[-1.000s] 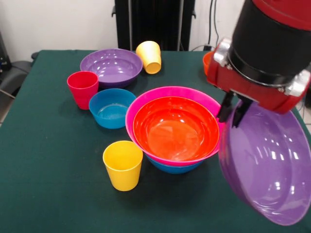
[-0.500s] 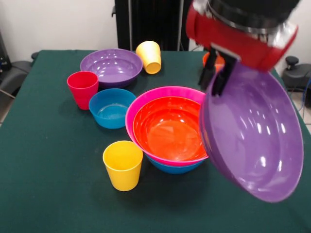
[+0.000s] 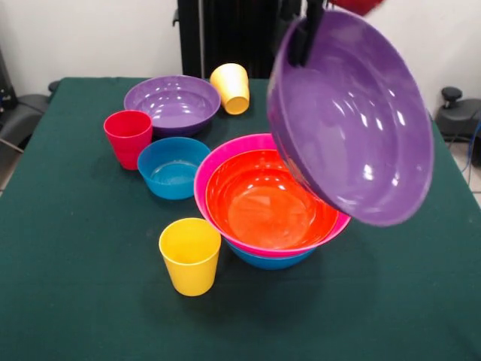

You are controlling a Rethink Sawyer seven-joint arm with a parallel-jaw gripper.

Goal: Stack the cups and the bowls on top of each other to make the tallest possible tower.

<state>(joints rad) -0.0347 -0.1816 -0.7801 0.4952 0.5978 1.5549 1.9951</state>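
My gripper [image 3: 306, 36] shows only as dark fingers at the top edge, shut on the rim of a wide purple bowl [image 3: 353, 120]. That bowl hangs steeply tilted in the air, over the right side of the tower. The tower is an orange bowl [image 3: 263, 199] nested in a big pink bowl [image 3: 214, 169] on a blue bowl [image 3: 270, 260]. A yellow cup [image 3: 190, 256] stands upright in front of it on the left. A small blue bowl [image 3: 171, 167], a red-pink cup [image 3: 128, 138], a second purple bowl [image 3: 173, 101] and a yellow cup lying on its side [image 3: 231, 87] sit further back.
Everything rests on a dark green table [image 3: 75, 286]. A dark chair [image 3: 19, 109] stands off its left edge. A black object [image 3: 455, 113] stands beyond the right edge.
The gripper has risen and swung left with the purple bowl, from low at the right of the table to above the tower. Nothing on the table has moved.
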